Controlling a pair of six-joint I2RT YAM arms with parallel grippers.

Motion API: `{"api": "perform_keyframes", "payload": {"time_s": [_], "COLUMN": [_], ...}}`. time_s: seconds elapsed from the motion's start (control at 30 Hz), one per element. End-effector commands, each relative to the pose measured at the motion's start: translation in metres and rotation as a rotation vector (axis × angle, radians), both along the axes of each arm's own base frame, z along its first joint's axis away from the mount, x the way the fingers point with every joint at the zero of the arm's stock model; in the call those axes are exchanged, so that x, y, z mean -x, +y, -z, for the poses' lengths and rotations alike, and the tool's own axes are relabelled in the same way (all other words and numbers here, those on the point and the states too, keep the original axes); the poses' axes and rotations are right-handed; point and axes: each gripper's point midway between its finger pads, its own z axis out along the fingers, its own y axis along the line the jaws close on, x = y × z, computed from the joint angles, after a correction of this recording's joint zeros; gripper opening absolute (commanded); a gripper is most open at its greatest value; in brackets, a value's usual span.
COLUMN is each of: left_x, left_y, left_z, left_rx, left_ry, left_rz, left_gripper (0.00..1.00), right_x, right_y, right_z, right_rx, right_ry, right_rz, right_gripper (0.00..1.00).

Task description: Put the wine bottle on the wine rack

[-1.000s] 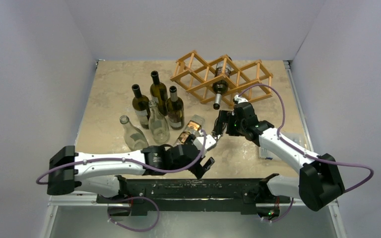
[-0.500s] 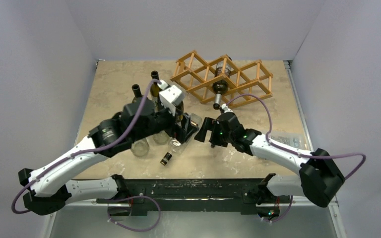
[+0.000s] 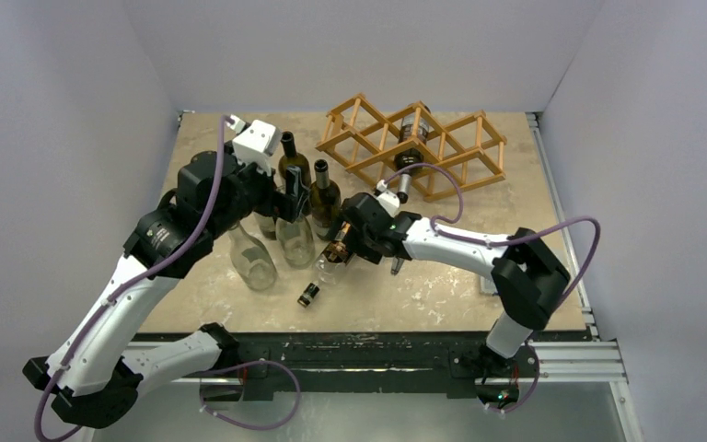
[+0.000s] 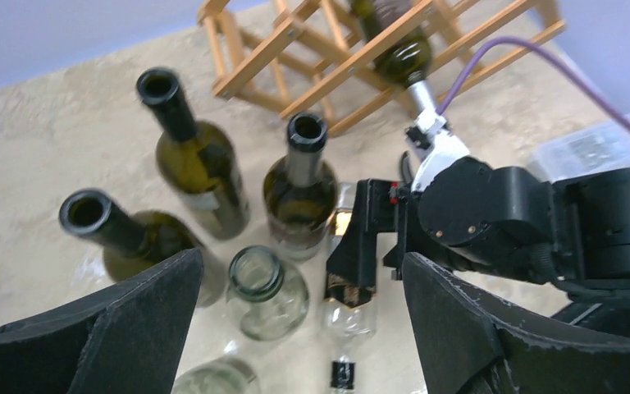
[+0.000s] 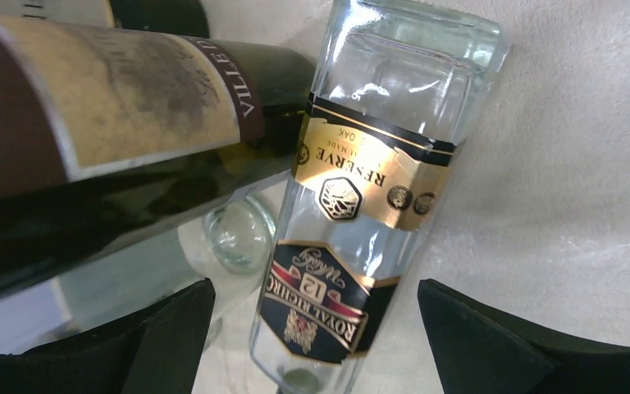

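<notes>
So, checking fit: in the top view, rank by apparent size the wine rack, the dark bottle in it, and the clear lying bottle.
1. wine rack
2. dark bottle and clear lying bottle: about alike, both partly hidden, so unranked.

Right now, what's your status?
Both open: left gripper above standing bottles, right gripper over lying clear bottle, not gripped. One dark bottle in wine rack. Neighbours crowd close.

The clear bottle (image 5: 361,205) runs off the lower edge — its neck unseen; the dark bottle (image 5: 90,164) is cropped left.
</notes>
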Motion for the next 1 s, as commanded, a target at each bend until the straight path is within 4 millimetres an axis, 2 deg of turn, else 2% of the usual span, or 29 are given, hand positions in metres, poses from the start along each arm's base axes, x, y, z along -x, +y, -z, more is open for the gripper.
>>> {"api": "perform_keyframes", "payload": {"time_s": [0.0,0.17,0.3,0.4,0.47,0.53,0.63,0.8,0.9,0.97], "left_x": [-0.009,-0.01,-0.012,-0.011,-0.009,-0.01,-0.01,-0.009,-0.009,-0.01], "left_y": [0.031,0.035,0.031,0.027,0.025,0.026,0.024,0.021,0.021,0.02], "left_z": [0.0,0.005,0.009,0.01,0.01,0.012,0.013,0.013,0.014,0.016], "left_rx": [-0.038,-0.054,-0.054,-0.044,-0.037,-0.04,-0.041,-0.031,-0.032,-0.035], "left_ry": [-0.098,-0.118,-0.104,-0.095,-0.094,-0.093,-0.083,-0.078,-0.077,-0.069], "left_rz": [-0.115,-0.129,-0.121,-0.103,-0.092,-0.095,-0.088,-0.072,-0.074,-0.073], "left_gripper": [0.92,0.92,0.92,0.91,0.91,0.91,0.91,0.91,0.91,0.91], "right_x": [-0.005,-0.005,-0.005,-0.001,0.003,0.009,0.015,0.029,0.042,0.045], "right_y": [0.001,0.007,-0.001,-0.011,-0.021,-0.034,-0.049,-0.077,-0.099,-0.114], "right_z": [0.011,0.025,0.04,0.054,0.06,0.065,0.067,0.077,0.088,0.088], "right_rx": [0.089,0.134,0.191,0.234,0.261,0.292,0.353,0.511,0.608,0.678], "right_ry": [0.025,0.037,0.054,0.064,0.064,0.066,0.039,-0.005,-0.005,-0.018], "right_rz": [0.083,0.093,0.126,0.141,0.149,0.148,0.083,-0.138,-0.256,-0.313], "right_gripper": [0.99,0.99,0.99,0.91,0.8,0.75,0.75,0.78,0.78,0.81]}}
